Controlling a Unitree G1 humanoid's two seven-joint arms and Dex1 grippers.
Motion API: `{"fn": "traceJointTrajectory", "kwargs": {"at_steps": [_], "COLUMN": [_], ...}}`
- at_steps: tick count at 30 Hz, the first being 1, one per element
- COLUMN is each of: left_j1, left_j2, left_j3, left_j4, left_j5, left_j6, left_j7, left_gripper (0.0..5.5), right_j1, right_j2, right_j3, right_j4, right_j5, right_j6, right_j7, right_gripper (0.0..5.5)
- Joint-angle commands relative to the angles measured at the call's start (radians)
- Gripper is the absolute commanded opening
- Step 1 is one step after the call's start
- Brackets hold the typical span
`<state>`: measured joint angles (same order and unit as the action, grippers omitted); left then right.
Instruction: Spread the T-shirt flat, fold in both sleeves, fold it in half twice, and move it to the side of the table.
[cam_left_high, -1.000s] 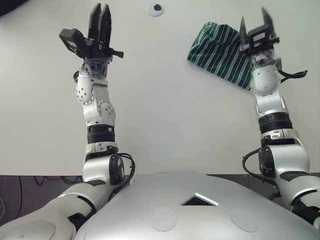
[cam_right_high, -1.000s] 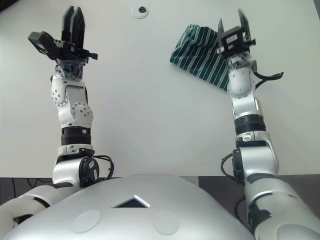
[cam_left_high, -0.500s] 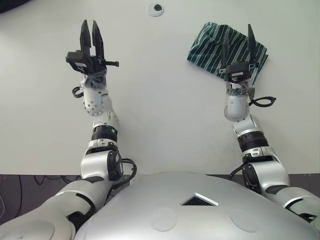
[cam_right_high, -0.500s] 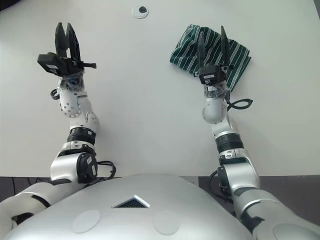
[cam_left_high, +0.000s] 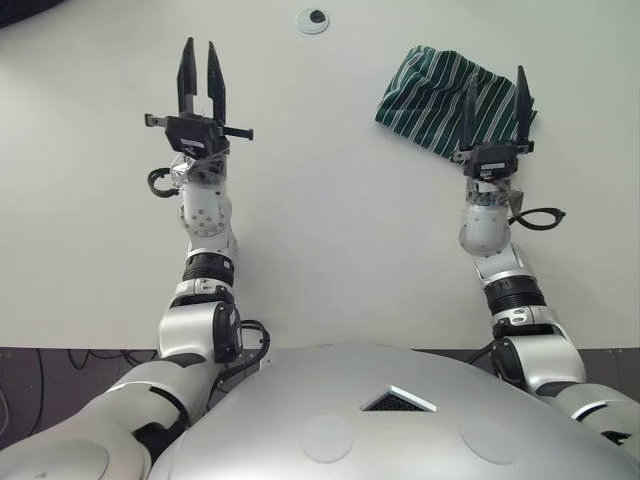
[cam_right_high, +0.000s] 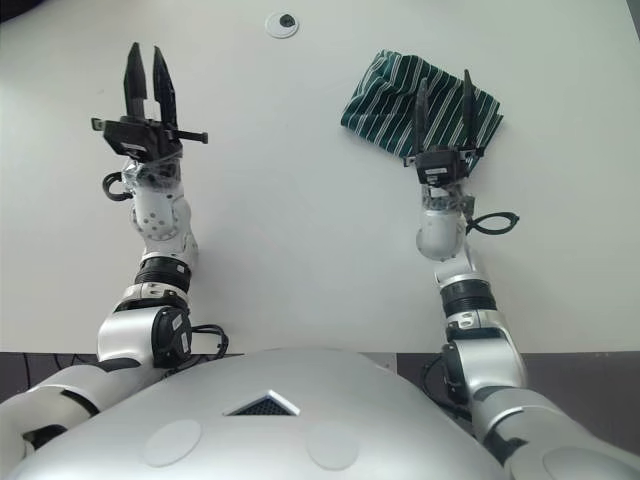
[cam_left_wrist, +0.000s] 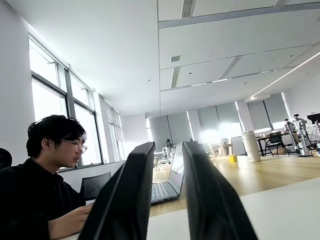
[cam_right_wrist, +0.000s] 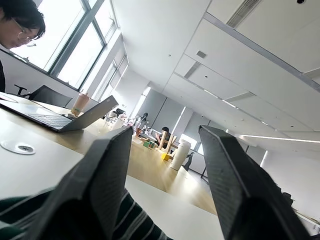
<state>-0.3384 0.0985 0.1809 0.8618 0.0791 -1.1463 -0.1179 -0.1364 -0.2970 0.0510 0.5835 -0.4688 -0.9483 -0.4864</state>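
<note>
T-shirt, dark green fabric with thin white stripes (cam_left_high: 425, 95), lies folded into a compact bundle on the far right part of the white table (cam_left_high: 330, 220), well apart from the left gripper (cam_left_high: 199, 55). The right gripper (cam_left_high: 495, 88) is held up at the bundle's near right edge, its two black fingers (cam_left_high: 469, 110) spread wide with nothing between them. The left gripper stands over the table's left part, its fingers parted by a narrow gap and empty. A small round grey insert (cam_left_high: 312, 18) sits in the tabletop near the far edge.
</note>
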Motion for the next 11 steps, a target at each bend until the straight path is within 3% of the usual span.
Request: {"fn": "traceJointTrajectory", "kwargs": {"at_steps": [1, 11], "left_j1": [-0.033, -0.067], "left_j2": [-0.031, -0.066], "left_j3": [-0.030, -0.098], "left_j4": [0.031, 0.079], "left_j5": [-0.017, -0.150], "left_j6": [0.022, 0.010], "left_j7": [0.014, -0.137], "left_gripper": [0.93, 0.93], "right_j1": [0.028, -0.027], "right_j2": [-0.032, -0.056], "right_j3": [-0.017, -0.021], "right_j4": [0.036, 0.149], "right_j5": [-0.001, -0.040], "right_j6": [-0.022, -0.042], "right_j7": [-0.005, -0.048], "right_gripper": [2.42, 2.42]}}
